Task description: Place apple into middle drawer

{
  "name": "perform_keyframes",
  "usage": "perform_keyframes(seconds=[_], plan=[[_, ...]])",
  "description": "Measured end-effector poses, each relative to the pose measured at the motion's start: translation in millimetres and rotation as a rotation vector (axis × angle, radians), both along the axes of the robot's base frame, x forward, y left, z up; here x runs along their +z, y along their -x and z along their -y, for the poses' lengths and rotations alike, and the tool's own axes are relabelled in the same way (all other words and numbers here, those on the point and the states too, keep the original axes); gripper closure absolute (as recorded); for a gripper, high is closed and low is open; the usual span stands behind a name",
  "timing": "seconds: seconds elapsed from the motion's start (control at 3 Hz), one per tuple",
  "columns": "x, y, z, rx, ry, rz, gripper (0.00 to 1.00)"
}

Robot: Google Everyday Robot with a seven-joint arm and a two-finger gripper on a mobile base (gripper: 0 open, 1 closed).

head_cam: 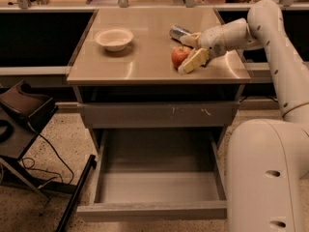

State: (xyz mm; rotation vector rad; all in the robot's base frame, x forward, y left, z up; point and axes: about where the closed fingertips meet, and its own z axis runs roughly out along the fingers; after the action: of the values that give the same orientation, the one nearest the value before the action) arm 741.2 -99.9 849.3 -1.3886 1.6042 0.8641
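Apple: I see the apple [178, 56] sitting on the bench [120, 69], between the two fingers [194, 61] and close against the lower one.
Gripper: the gripper [184, 55] comes in from the right and low over the bench top. Its fingers are spread apart, one behind the apple and one in front of it. I cannot tell whether either one presses on the fruit.
Can: a silver can [176, 31] lies on its side just behind the rear finger.
Bowl: a pale bowl [114, 37] stands upright well to the left of the fingers, apart from everything else.
Scratched front: a closed grey drawer front with pale scratch marks [159, 114] sits straight below the fingers, under the bench top.
Middle drawer: the middle drawer [152, 210] is pulled out far below the fingers, with its grey floor bare.
Arm: the white arm [273, 47] runs back from the fingers to the right, down to the robot's body [268, 178].
Stand: a black stand [21, 108] sits on the floor far to the left.
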Motion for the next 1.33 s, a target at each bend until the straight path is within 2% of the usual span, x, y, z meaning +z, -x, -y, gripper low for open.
perform_keyframes(seconds=[0.33, 0.67, 1.33], plan=[[-10.3, -3.1, -4.8, 0.004, -0.015, -0.024, 0.00], [-10.3, -3.1, -4.9, 0.004, -0.015, -0.024, 0.00], [-10.3, -3.1, -4.9, 0.004, -0.015, -0.024, 0.43]])
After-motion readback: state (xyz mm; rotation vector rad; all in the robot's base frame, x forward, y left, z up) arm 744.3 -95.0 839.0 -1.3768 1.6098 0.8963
